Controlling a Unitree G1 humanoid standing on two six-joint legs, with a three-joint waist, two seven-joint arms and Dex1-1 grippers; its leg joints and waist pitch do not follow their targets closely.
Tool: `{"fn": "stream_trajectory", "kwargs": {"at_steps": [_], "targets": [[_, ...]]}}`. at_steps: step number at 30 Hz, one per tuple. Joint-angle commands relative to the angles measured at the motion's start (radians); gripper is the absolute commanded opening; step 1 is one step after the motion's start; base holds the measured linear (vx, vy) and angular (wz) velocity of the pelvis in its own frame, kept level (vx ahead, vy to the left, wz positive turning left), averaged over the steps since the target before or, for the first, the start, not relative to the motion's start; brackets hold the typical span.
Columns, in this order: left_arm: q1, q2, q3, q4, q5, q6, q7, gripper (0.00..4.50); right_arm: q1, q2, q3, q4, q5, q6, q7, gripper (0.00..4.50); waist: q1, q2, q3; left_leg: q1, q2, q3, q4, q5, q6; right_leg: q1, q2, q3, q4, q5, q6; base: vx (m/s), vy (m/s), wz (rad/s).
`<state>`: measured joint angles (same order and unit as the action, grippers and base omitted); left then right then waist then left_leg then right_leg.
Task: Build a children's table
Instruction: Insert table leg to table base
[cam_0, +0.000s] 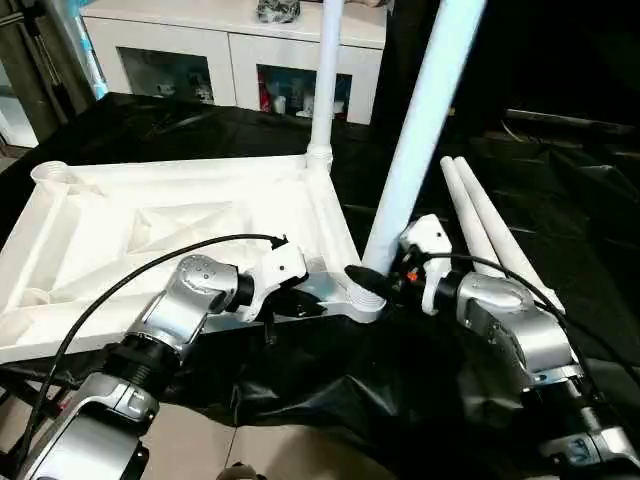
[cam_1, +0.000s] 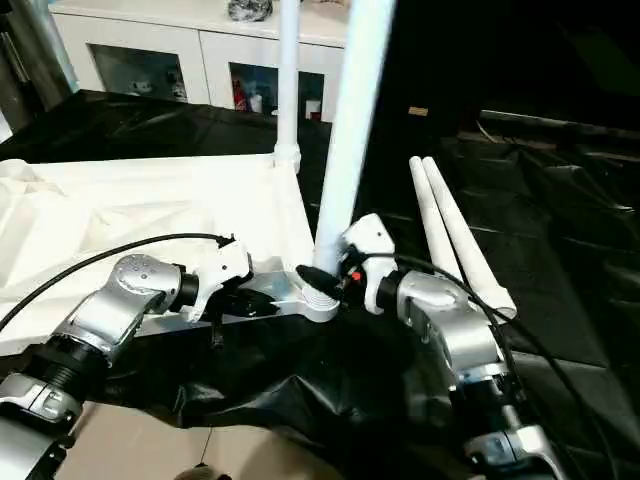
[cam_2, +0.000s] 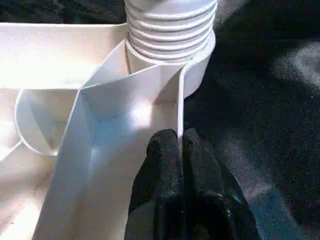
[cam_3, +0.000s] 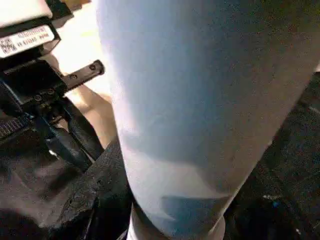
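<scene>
The children's table top (cam_0: 150, 230) lies upside down on a black cloth, ribbed underside up. One white leg (cam_0: 326, 80) stands upright in its far right corner. A second leg (cam_0: 425, 120) leans a little over the near right corner socket (cam_0: 362, 300), its threaded end (cam_2: 170, 25) sitting in the socket. My right gripper (cam_0: 378, 272) is shut around this leg's lower end, one black finger (cam_3: 95, 200) against it. My left gripper (cam_2: 180, 165) is shut on the top's thin rim wall just beside that socket. Two loose legs (cam_0: 490, 230) lie to the right.
A white cabinet (cam_0: 230, 55) with glass doors stands behind the work. The black cloth (cam_0: 330, 390) hangs over the near edge, with bare floor (cam_0: 200, 440) below. A black cable (cam_0: 150, 270) arcs over my left forearm.
</scene>
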<state>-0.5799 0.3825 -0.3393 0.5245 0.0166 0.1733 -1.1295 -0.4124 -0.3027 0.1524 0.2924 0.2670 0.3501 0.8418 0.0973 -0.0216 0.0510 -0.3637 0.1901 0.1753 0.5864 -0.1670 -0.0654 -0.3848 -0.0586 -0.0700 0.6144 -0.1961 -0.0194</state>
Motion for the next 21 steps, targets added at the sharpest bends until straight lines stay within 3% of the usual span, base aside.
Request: {"fn": "stream_trajectory", "kwargs": {"at_steps": [1, 5, 7, 8, 13, 14, 21], "targets": [[-0.019, 0.022, 0.032, -0.039, -0.012, -0.031, 0.005, 0.00, 0.055, -0.016, 0.058, 0.112, -0.014, 0.043, 0.065, 1.89, -0.001, 0.007, -0.048, 0.018, 0.048, -0.025, -0.082, -0.361, -0.013, 0.020, -0.099, 0.055, -0.110, -0.465, -0.112, 0.000, 0.000, 0.00], [-0.019, 0.025, 0.028, -0.039, -0.009, -0.033, 0.000, 0.00, 0.055, -0.037, 0.079, 0.143, -0.041, 0.013, 0.092, 1.89, 0.001, 0.011, -0.051, 0.016, 0.049, -0.024, -0.082, -0.337, -0.011, 0.025, -0.097, 0.057, -0.102, -0.400, -0.135, 0.000, 0.000, 0.00], [-0.020, 0.030, 0.025, -0.042, -0.006, -0.036, -0.006, 0.00, 0.053, -0.051, 0.097, 0.155, -0.061, -0.006, 0.111, 1.89, 0.001, 0.008, -0.054, 0.014, 0.050, -0.022, -0.082, -0.314, -0.008, 0.029, -0.094, 0.056, -0.095, -0.329, -0.155, 0.000, 0.000, 0.00], [-0.019, 0.033, 0.022, -0.046, -0.006, -0.037, -0.012, 0.00, 0.046, -0.052, 0.095, 0.166, -0.068, -0.012, 0.119, 1.89, 0.003, 0.013, -0.054, 0.015, 0.050, -0.022, -0.083, -0.312, -0.007, 0.030, -0.094, 0.057, -0.093, -0.311, -0.164, 0.000, 0.000, 0.00], [-0.018, 0.039, 0.018, -0.049, -0.005, -0.043, -0.025, 0.00, 0.022, -0.049, 0.093, 0.192, -0.072, -0.025, 0.135, 1.89, -0.001, 0.011, -0.053, 0.016, 0.050, -0.022, -0.084, -0.332, -0.010, 0.031, -0.094, 0.056, -0.094, -0.324, -0.172, 0.000, 0.000, 0.00], [-0.018, 0.040, 0.016, -0.050, -0.003, -0.046, -0.028, 0.00, 0.013, -0.050, 0.100, 0.190, -0.074, -0.030, 0.148, 1.89, -0.003, 0.014, -0.053, 0.018, 0.049, -0.022, -0.083, -0.338, -0.014, 0.030, -0.093, 0.056, -0.095, -0.322, -0.174, 0.000, 0.000, 0.00], [-0.023, 0.038, 0.008, -0.044, 0.003, -0.055, -0.024, 0.00, 0.008, -0.068, 0.153, 0.130, -0.098, -0.035, 0.199, 1.89, -0.003, 0.011, -0.055, 0.016, 0.050, -0.020, -0.083, -0.303, -0.007, 0.035, -0.093, 0.057, -0.089, -0.271, -0.183, 0.000, 0.000, 0.00]]}}
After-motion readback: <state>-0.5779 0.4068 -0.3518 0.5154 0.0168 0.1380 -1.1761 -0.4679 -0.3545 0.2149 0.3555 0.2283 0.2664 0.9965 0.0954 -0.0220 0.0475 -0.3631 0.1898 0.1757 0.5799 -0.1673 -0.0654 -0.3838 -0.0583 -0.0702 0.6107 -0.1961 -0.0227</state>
